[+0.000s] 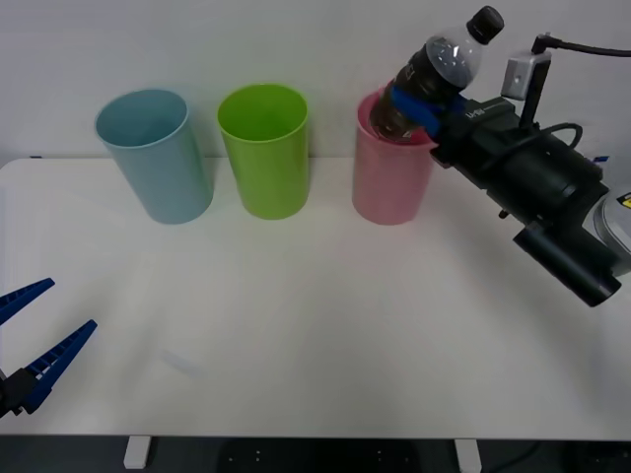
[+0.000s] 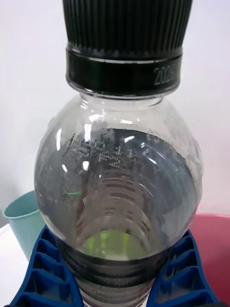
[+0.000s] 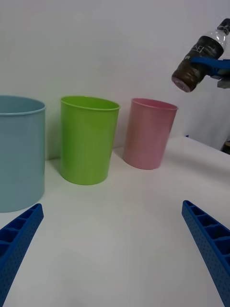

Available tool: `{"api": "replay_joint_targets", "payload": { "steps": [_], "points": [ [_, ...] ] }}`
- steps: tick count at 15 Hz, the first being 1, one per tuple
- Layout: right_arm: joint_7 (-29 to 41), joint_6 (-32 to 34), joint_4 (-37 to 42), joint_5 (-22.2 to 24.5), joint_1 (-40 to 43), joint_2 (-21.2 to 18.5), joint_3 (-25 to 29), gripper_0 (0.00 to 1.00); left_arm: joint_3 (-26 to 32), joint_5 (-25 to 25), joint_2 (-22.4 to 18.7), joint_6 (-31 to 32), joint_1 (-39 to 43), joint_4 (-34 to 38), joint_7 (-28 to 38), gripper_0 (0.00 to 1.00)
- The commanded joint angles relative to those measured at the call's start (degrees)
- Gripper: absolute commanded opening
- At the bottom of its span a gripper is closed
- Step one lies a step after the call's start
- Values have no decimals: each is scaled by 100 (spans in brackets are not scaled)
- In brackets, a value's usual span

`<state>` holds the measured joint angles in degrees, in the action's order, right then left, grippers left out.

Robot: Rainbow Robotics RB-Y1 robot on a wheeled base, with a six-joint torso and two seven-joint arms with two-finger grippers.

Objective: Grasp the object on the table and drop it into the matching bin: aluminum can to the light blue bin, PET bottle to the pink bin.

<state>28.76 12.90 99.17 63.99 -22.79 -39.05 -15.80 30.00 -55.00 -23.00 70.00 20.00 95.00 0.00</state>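
Observation:
The PET bottle (image 1: pixel 439 69), clear with a black cap and dark label, hangs tilted in the air with its base over the rim of the pink bin (image 1: pixel 390 177). My right gripper (image 1: pixel 419 106) is shut on the bottle's body; its blue fingers (image 2: pixel 43 273) flank the bottle (image 2: pixel 120 192) in the right wrist view. In the left wrist view the bottle (image 3: pixel 199 55) is above and to the side of the pink bin (image 3: pixel 148 132). The light blue bin (image 1: pixel 155 153) stands at the far left of the row. My left gripper (image 1: pixel 35 340) rests open near the table's (image 1: pixel 315 325) front left edge.
A lime green bin (image 1: pixel 263 148) stands between the light blue and pink bins, all in a row along the table's back edge by a white wall. A grey round object (image 1: pixel 619 227) shows at the right edge.

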Motion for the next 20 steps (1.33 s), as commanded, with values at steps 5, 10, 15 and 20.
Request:
{"api": "replay_joint_targets", "payload": {
  "steps": [5,10,15,20],
  "points": [
    [-81,582,-1593,53,-1140,56,-2,0,0,0,0,0,0,0,0,100],
    [-177,890,-2595,290,-1799,311,-2,0,0,0,0,0,0,0,0,100],
    [-257,1101,-3211,369,-2151,407,-2,0,0,0,0,0,0,0,0,100],
    [-265,1101,-3211,369,-2177,407,-2,0,0,0,0,0,0,0,0,100]
  ]
}}
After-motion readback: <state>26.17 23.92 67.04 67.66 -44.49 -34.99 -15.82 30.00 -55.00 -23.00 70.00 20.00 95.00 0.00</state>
